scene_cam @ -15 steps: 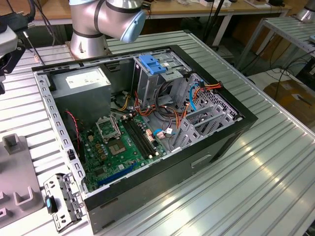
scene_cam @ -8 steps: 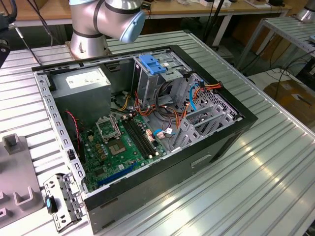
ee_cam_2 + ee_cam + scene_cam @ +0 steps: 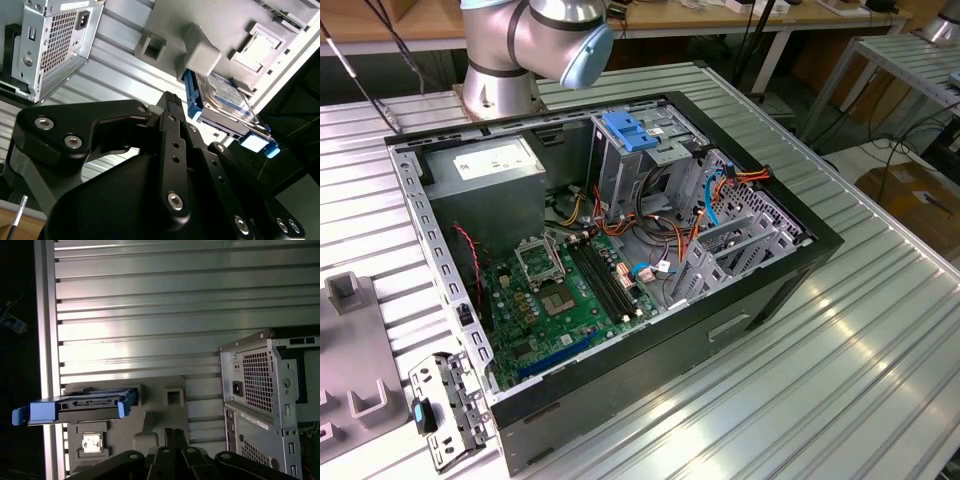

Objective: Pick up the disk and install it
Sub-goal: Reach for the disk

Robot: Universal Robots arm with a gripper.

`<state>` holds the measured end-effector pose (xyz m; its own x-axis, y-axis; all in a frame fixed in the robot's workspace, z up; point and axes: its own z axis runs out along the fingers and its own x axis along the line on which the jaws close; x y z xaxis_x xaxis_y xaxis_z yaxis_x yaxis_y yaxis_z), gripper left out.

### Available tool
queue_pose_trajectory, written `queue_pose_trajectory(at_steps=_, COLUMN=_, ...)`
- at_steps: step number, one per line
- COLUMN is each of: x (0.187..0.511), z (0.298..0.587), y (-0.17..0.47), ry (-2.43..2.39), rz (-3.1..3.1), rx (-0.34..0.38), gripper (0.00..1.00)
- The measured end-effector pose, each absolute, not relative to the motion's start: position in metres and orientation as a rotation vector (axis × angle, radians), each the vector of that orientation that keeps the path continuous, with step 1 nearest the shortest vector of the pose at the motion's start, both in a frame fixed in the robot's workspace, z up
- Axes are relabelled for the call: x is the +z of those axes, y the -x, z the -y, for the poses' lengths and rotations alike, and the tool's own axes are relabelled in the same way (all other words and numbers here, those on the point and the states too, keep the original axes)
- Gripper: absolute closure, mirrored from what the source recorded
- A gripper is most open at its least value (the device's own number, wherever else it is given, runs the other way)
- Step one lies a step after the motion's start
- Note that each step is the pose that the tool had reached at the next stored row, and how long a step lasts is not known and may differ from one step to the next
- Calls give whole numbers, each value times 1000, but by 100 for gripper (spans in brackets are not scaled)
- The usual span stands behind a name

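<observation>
Exterior view first: what's on the counter?

An open computer case (image 3: 620, 260) sits mid-counter (image 3: 840, 380) with its motherboard (image 3: 570, 290) facing up. Inside it is a metal cage (image 3: 620, 170) topped by a blue latch (image 3: 628, 130). The arm (image 3: 520, 40) rises at the far edge behind the case.

And the disk?

Both wrist views have it. The disk (image 3: 75, 407) sits in a slot of a grey holder (image 3: 160, 405) at the counter's edge, well apart from the case. Its blue end reaches just past that edge. In the second wrist view its label side (image 3: 220, 97) shows between the blue rails.

Is anything gripped?

No. In the first wrist view the fingers (image 3: 169, 436) are pressed together with nothing between them. They hang clear of the holder and don't touch the disk.
</observation>
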<state>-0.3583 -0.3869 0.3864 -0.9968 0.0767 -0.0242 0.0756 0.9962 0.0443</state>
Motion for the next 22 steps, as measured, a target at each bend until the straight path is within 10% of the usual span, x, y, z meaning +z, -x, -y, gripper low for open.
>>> queue_pose_trajectory(at_steps=22, x=385, z=382, y=418, ry=-120, rz=-3113, rx=68, gripper=89)
